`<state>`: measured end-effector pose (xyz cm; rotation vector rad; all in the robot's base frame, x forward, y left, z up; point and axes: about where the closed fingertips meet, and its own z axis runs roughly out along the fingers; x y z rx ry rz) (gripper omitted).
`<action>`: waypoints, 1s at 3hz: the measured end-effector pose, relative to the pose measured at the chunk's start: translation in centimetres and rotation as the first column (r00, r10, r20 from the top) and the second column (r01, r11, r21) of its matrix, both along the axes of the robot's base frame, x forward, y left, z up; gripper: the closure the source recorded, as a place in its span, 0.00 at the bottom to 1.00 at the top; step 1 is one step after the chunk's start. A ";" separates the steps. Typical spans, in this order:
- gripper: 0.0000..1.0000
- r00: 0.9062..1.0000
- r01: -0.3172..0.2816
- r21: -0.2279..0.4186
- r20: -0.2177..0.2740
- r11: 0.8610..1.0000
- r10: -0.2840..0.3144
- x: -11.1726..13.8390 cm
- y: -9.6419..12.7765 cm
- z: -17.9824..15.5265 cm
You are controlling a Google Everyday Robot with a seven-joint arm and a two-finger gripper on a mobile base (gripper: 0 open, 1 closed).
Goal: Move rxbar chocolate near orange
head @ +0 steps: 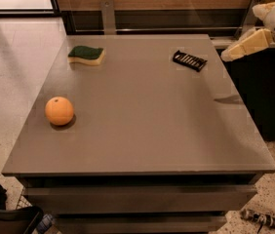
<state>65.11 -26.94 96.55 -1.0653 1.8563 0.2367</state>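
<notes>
The rxbar chocolate (189,61) is a flat black bar with pale stripes, lying at the far right of the grey table (142,130). The orange (59,111) sits near the table's left edge, far from the bar. My gripper (241,34) hangs in the air off the table's far right corner, to the right of the bar and above it. Its cream fingers (247,44) stand apart and hold nothing.
A green-and-yellow sponge (87,55) lies at the far left of the table. A wooden wall with a metal rail (107,13) runs behind the table. A dark cabinet (264,96) stands to the right. Dark items lie on the floor at the lower left (1,213) and lower right (266,221).
</notes>
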 end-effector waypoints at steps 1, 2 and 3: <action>0.00 1.000 -0.007 0.106 -0.016 0.994 0.009 5.2 -0.6 -2.9; 0.00 0.999 -0.008 0.180 -0.049 0.984 0.018 8.5 -0.7 -5.7; 0.00 0.998 -0.007 0.232 -0.062 0.973 0.022 10.6 -0.3 -7.6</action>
